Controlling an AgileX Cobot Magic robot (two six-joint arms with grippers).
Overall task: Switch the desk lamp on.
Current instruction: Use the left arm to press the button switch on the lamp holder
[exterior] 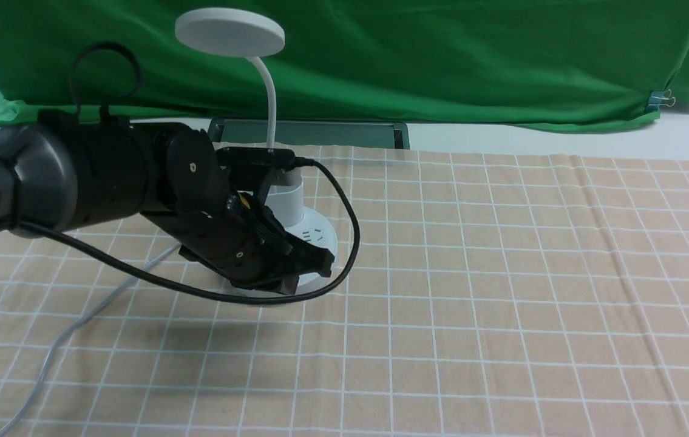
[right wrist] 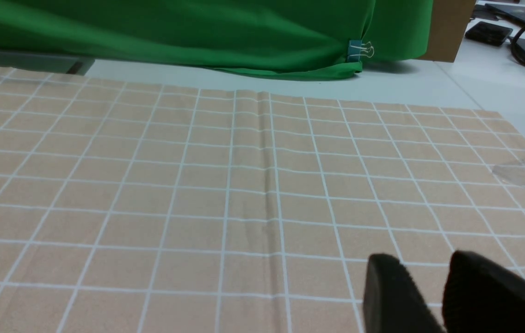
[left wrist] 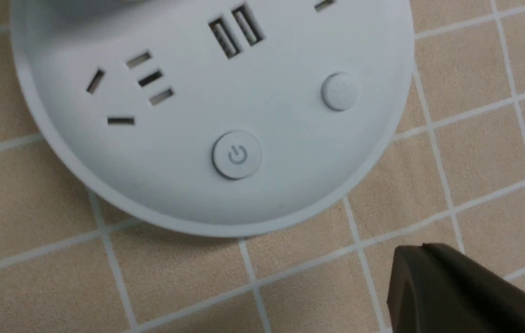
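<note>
The only sign I can read is the power symbol on the round button point(left wrist: 237, 155) in the base of the desk lamp point(left wrist: 285, 138), seen through my left wrist camera. The second button point(left wrist: 340, 91), at about two o'clock from it, carries a mark too faint to make out.

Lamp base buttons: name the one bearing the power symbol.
The button nearer the socket slots carries it; the other button shows no clear symbol.

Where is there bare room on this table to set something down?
Free: the right half of the beige checked tablecloth, bordered by the green backdrop behind and the white desk lamp on the left. Crowded: left, where the left gripper hangs at the lamp's base, with a black cable and grey cord.
</note>
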